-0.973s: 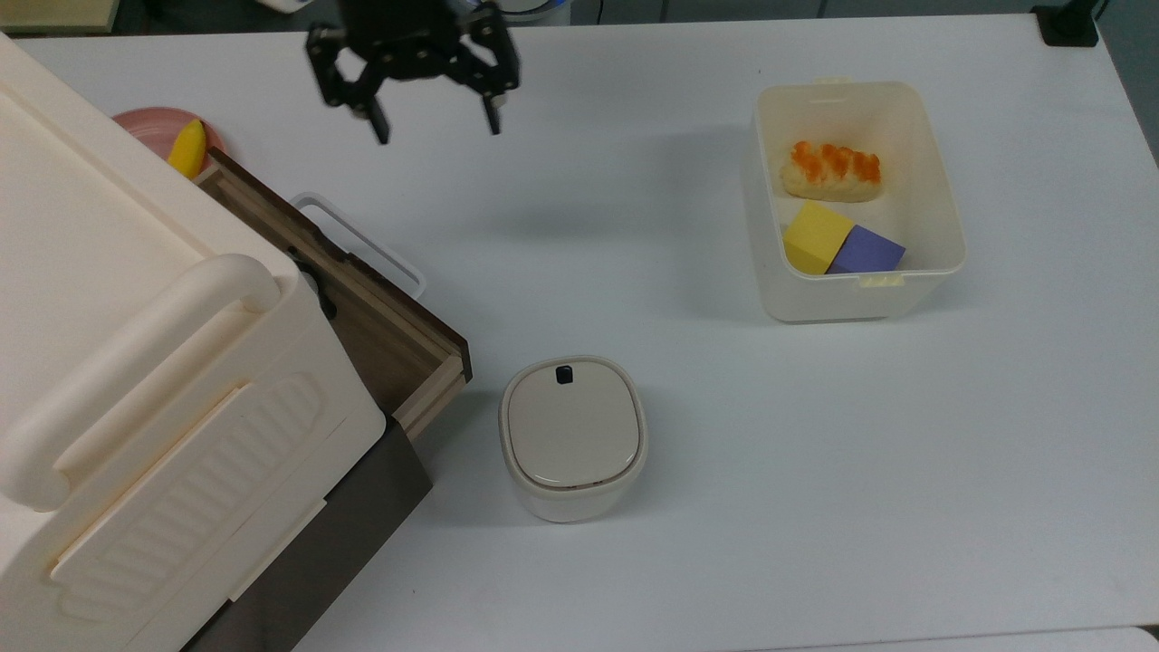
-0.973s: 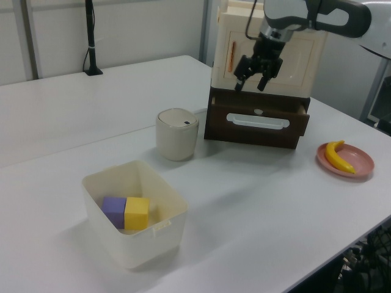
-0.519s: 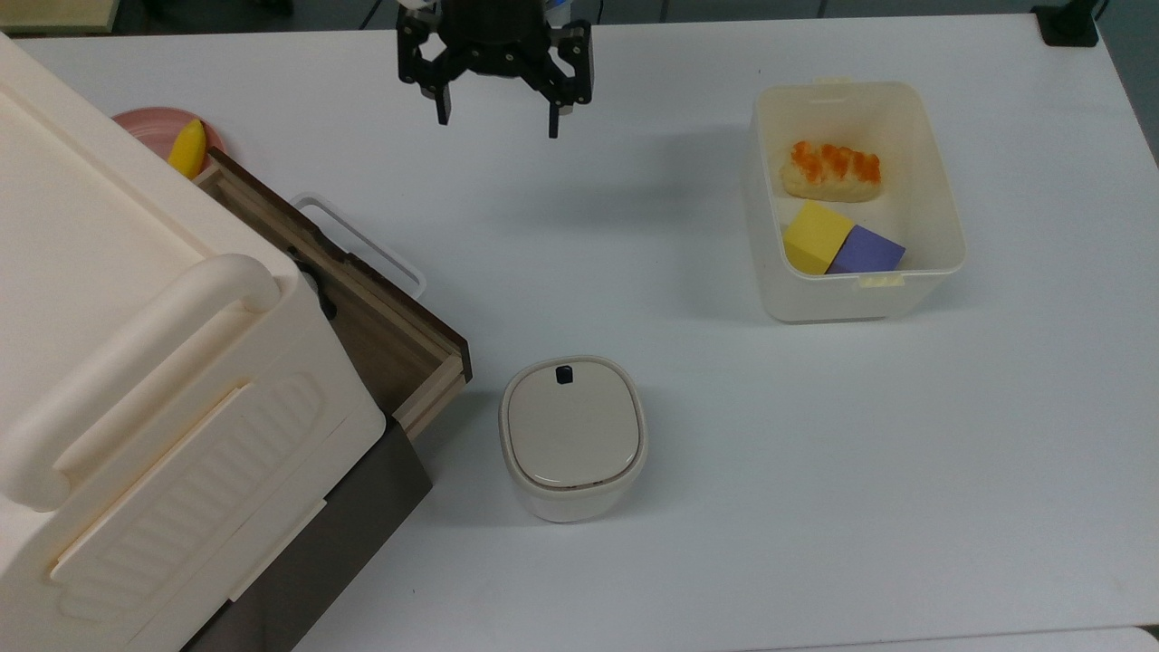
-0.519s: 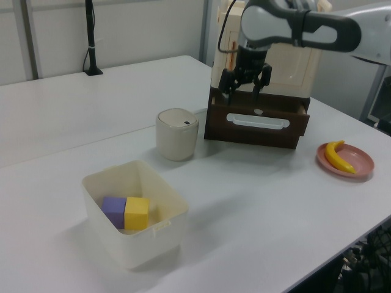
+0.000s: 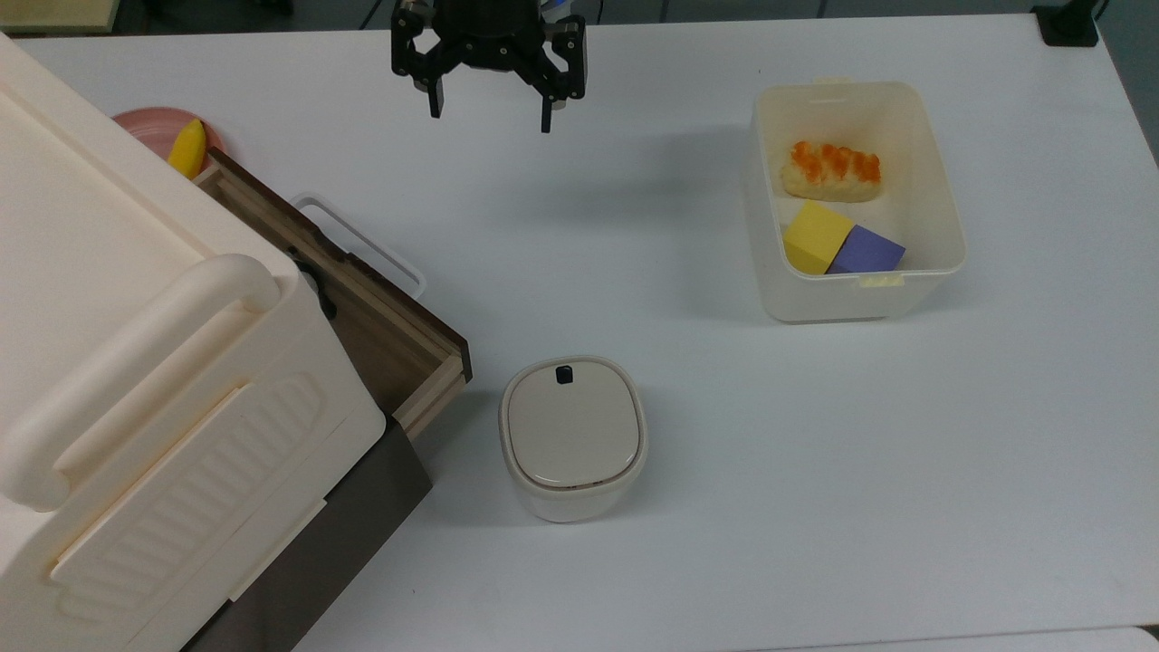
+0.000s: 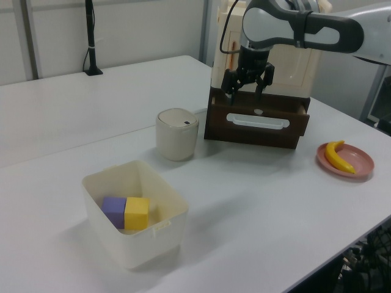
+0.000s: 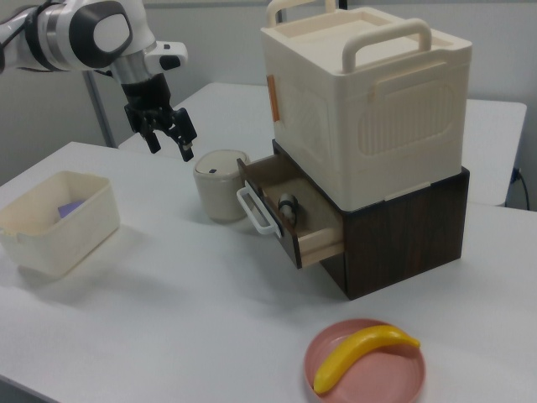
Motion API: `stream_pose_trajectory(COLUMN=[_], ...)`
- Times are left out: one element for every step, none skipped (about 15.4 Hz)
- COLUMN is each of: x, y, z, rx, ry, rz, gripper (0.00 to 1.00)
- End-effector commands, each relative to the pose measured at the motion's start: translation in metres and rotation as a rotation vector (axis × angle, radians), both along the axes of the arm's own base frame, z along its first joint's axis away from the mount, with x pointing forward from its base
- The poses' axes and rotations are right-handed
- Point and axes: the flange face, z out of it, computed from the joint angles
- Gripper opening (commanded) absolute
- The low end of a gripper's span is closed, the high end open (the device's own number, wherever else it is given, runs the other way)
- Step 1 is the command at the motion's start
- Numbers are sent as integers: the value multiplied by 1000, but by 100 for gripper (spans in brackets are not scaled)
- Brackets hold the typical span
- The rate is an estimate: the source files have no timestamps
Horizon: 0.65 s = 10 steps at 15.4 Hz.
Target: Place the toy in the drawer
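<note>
Hovering black two-finger gripper point(image 5: 489, 104), jaws spread and empty, has drifted from cabinet side toward table's 12 o'clock edge in top view. Tiny black-and-white panda toy point(image 7: 288, 204) already lies inside open dark-brown wooden drawer point(image 7: 315, 220); placement looks done, arm retreating.

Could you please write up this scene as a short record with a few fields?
gripper: open, empty, raised above the table, apart from everything
drawer: pulled open
toy: small dark-and-light item lying inside the drawer
lidded pot: closed, standing beside the drawer's front corner
open bin: holds yellow block, purple block, orange-topped bread
pink plate: banana on it
</note>
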Motion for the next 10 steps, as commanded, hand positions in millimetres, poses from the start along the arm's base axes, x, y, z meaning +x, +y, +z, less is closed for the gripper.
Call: stream_pose_trajectory(x=[-18,-18,-18,-20,-21,-21,-22,-22,-23,-23], y=[-17,-19,-20,-20,-23,-23,-24,-24,-25,-26], z=[17,18,19,21,23,24,23,23,22,23], rx=[-5,5,21,41,51,52,53,54,53,53], ry=[-9,-11,-11,-12,-16,-16,-14,-11,-2,-2], rz=[-34,-32,-26,-24,-25,-19,-19,-15,-17,-18], gripper=[100,100,100,100,100,100,100,100,100,100])
